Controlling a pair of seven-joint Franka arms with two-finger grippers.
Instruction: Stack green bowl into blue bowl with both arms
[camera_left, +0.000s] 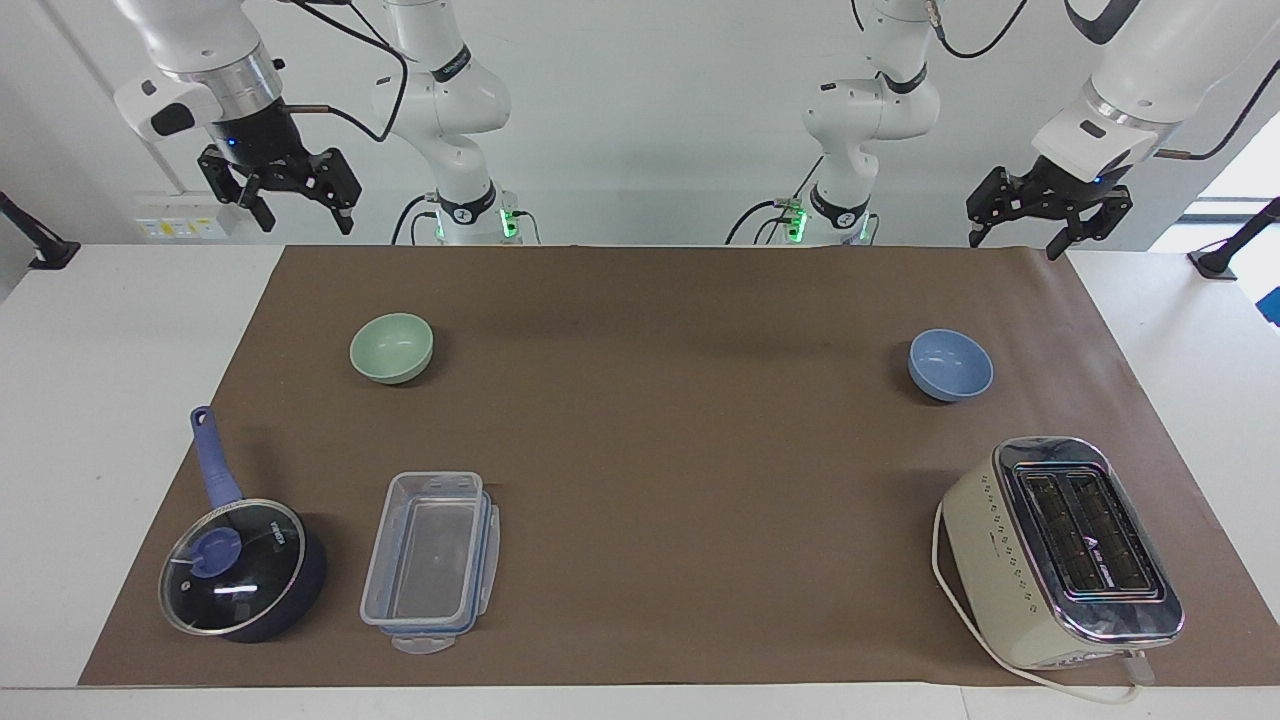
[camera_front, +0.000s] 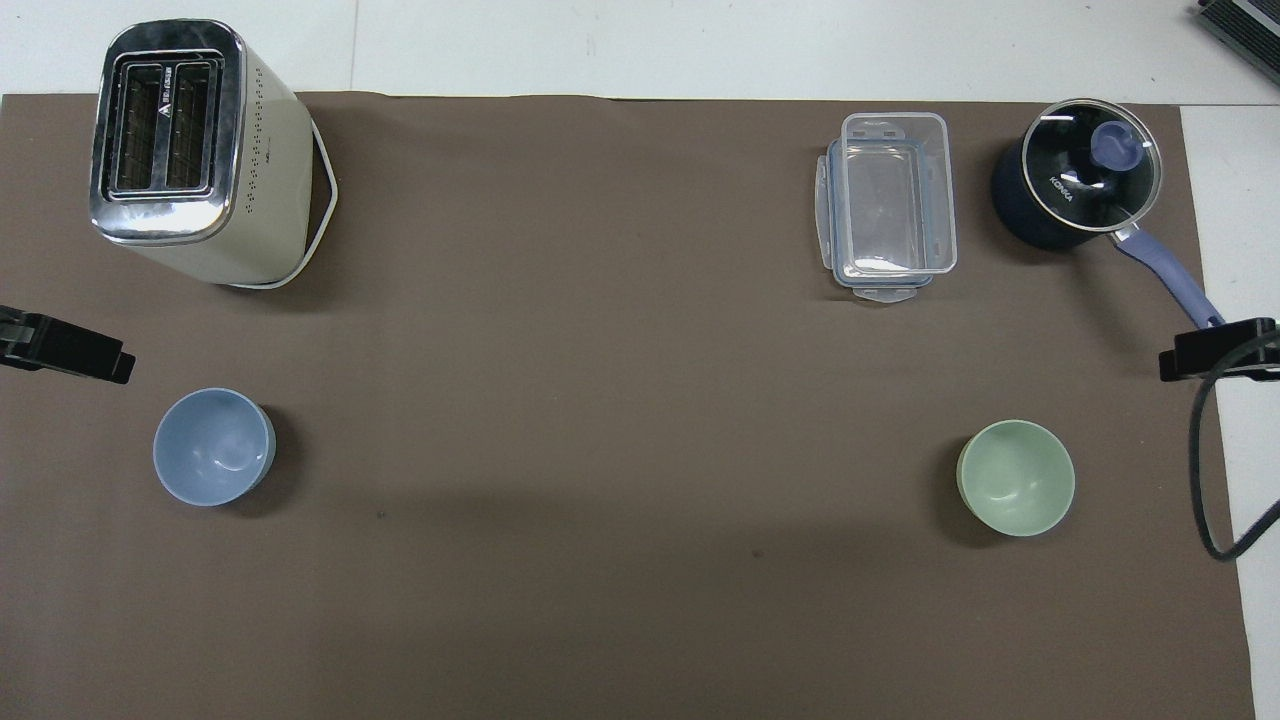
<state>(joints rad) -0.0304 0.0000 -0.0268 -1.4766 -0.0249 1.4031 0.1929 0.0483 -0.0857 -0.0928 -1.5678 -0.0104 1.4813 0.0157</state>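
The green bowl (camera_left: 391, 347) stands upright and empty on the brown mat toward the right arm's end; it also shows in the overhead view (camera_front: 1016, 478). The blue bowl (camera_left: 950, 364) stands upright and empty toward the left arm's end; it also shows in the overhead view (camera_front: 213, 447). My right gripper (camera_left: 300, 222) hangs open and empty, high over the mat's near corner by the green bowl. My left gripper (camera_left: 1015, 243) hangs open and empty, high over the mat's near corner by the blue bowl. Only black fingertips (camera_front: 75, 350) (camera_front: 1210, 352) show in the overhead view.
A cream toaster (camera_left: 1065, 550) stands farther from the robots than the blue bowl. A clear plastic container (camera_left: 432, 560) and a dark blue saucepan with a glass lid (camera_left: 240, 570) stand farther from the robots than the green bowl. A brown mat (camera_left: 660, 450) covers the white table.
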